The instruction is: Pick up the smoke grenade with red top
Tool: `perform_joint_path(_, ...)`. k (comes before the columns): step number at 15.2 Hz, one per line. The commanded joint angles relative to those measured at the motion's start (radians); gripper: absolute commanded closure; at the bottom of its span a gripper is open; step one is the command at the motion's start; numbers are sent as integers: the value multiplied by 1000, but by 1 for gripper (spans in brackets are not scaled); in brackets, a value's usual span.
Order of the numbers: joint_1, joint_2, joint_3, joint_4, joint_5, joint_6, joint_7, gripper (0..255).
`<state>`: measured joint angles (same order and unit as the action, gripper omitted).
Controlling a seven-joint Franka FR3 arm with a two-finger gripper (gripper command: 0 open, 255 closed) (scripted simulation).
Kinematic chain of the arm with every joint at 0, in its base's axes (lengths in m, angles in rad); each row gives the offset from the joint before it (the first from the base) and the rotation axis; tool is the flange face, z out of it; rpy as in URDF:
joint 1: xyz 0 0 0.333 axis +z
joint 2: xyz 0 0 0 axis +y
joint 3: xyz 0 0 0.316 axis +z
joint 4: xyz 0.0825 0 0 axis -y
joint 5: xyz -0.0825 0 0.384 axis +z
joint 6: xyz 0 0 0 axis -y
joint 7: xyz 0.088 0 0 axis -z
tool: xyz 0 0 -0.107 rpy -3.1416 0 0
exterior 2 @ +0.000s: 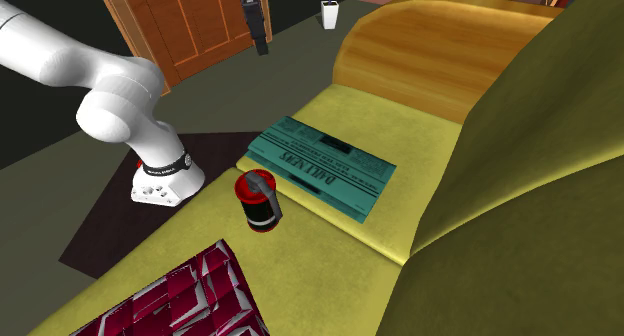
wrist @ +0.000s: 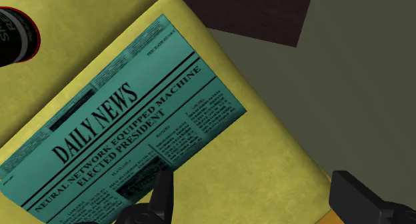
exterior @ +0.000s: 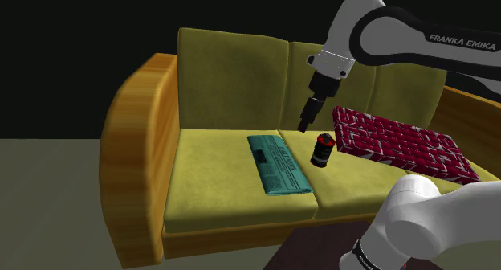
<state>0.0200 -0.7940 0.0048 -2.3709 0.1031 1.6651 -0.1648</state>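
Observation:
The smoke grenade [exterior: 322, 150] is a small dark can with a red top and red base rim. It stands upright on the yellow sofa seat [exterior: 217, 172], just beside a teal newspaper [exterior: 277, 164]. My black gripper [exterior: 303, 125] hangs above the seat, up and a little toward the shoulder view's left of the grenade, touching nothing. In the wrist view the fingers [wrist: 160, 196] stand wide apart over the newspaper [wrist: 113, 129], with the grenade [wrist: 17, 36] off to one side near the frame edge. The second exterior view has the grenade [exterior 2: 258, 199] at the seat's front edge and the gripper [exterior 2: 261, 46] high above.
A red patterned cushion [exterior: 397, 141] lies on the seat on the grenade's other side. Wooden sofa arms [exterior: 140, 140] and the yellow backrest [exterior: 233, 75] bound the seat. My white base [exterior 2: 165, 179] stands on a dark rug in front of the sofa.

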Motion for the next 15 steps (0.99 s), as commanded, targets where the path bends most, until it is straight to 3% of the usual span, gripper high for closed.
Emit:
perform_joint_path(1,0,0,0,0,0,0,0,0)
perform_joint_path(15,-187,-58,-221,-261,-206,267,-158,0)
